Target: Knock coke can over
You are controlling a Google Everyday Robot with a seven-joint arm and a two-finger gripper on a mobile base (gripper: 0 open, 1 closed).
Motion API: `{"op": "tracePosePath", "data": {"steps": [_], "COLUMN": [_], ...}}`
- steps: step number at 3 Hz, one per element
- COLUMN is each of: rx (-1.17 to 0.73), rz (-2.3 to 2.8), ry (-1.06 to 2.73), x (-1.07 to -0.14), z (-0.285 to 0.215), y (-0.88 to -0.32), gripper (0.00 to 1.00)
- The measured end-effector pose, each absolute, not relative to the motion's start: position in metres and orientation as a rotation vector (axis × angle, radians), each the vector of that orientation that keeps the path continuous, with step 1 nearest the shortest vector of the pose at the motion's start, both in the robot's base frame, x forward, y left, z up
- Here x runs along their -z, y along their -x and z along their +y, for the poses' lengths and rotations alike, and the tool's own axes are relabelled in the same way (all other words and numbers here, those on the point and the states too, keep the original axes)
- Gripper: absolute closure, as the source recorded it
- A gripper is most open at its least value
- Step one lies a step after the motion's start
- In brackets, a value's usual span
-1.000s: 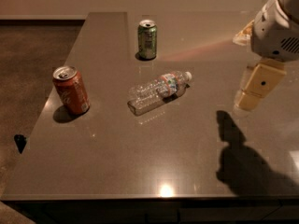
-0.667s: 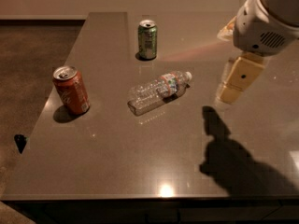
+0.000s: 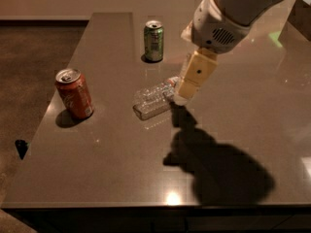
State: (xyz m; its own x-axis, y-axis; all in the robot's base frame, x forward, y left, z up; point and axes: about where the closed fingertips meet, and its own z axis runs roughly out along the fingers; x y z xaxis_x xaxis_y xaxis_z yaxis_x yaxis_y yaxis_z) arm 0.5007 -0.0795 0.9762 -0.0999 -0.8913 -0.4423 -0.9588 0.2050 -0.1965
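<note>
The coke can (image 3: 74, 92), red-orange with a silver top, stands upright near the left edge of the dark table (image 3: 97, 169). My gripper (image 3: 181, 100) hangs from the arm at the upper right and hovers over the middle of the table. Its tip is just above the right end of the lying water bottle (image 3: 154, 100). The gripper is well to the right of the coke can, with the bottle between them.
A green can (image 3: 153, 41) stands upright at the back of the table. The clear plastic water bottle lies on its side in the middle. The arm's shadow (image 3: 218, 166) falls on the front right of the table. Floor lies beyond the left edge.
The arm and gripper have moved left, from the right side of the table toward the middle, now over the bottle's right end. The cans and the bottle have not moved.
</note>
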Motion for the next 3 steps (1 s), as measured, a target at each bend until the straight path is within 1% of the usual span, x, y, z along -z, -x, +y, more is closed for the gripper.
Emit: {"op": "tracePosePath", "data": {"steps": [1,3], "rx": [-0.328,-0.534], "rz": [1.928,1.642], "ry": [1.734,1.767], "x": [-0.967,-0.983], "z": [-0.017,0.111], "y": [-0.51,-0.51], "gripper": [0.0,0.0]}}
